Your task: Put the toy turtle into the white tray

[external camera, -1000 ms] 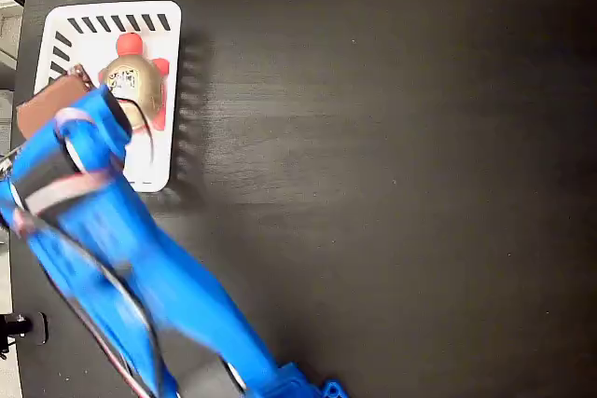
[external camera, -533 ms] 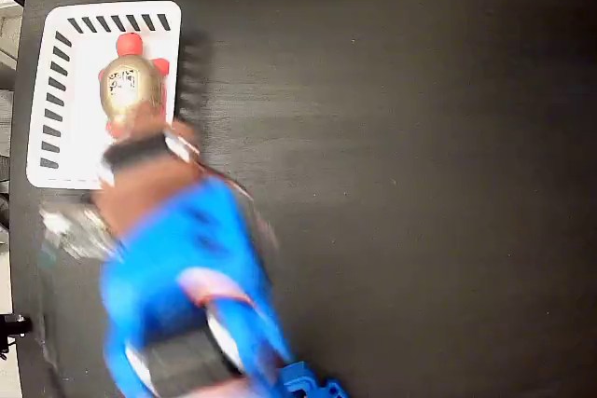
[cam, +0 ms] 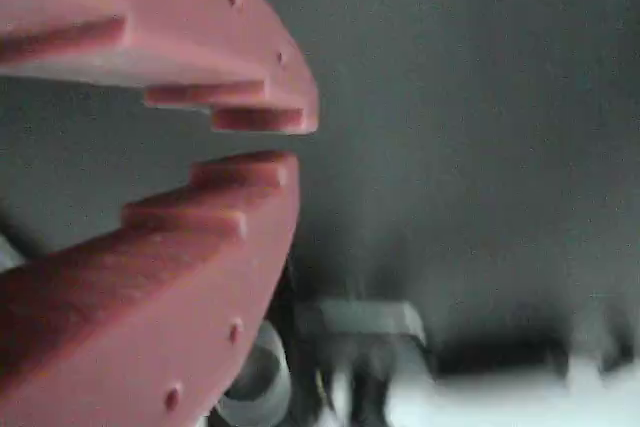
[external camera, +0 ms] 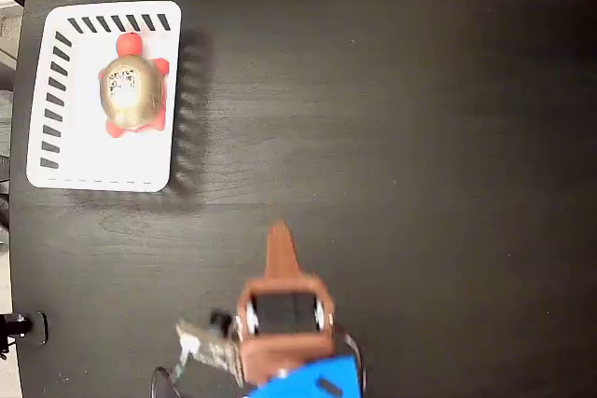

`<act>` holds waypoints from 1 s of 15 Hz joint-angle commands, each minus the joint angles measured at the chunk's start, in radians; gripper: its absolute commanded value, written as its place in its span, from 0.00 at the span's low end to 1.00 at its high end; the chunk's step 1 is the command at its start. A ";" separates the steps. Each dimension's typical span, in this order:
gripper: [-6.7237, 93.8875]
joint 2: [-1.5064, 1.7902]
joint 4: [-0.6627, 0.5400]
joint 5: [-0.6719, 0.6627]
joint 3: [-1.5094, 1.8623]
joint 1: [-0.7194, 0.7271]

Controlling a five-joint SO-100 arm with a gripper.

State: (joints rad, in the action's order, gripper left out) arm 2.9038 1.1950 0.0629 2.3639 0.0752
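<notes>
The toy turtle, gold shell with a white sticker and red head and feet, lies inside the white tray at the top left of the fixed view, head toward the far end. My gripper is well away from it, at the bottom centre over the bare black table, its reddish-brown fingers pointing up the picture. In the wrist view the gripper shows its stepped jaws almost touching, with nothing between them. Turtle and tray are out of the wrist view.
The black table stretches to the right of the tray. Its left edge runs close beside the tray. A small black fitting sits at the lower left edge. Blurred grey parts fill the bottom of the wrist view.
The arm has swung from over the tray down and right to the bottom centre. The turtle stays lying in the tray, now uncovered.
</notes>
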 commanded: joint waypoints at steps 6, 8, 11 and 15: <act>0.06 0.387 0.130 0.002 0.290 -0.043; 0.06 0.465 0.184 0.000 0.351 -0.031; 0.06 0.465 0.172 -0.009 0.437 -0.049; 0.06 0.465 0.138 -0.009 0.535 -0.051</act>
State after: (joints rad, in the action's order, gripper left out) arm 3.2950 1.3422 0.0414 2.9054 0.0184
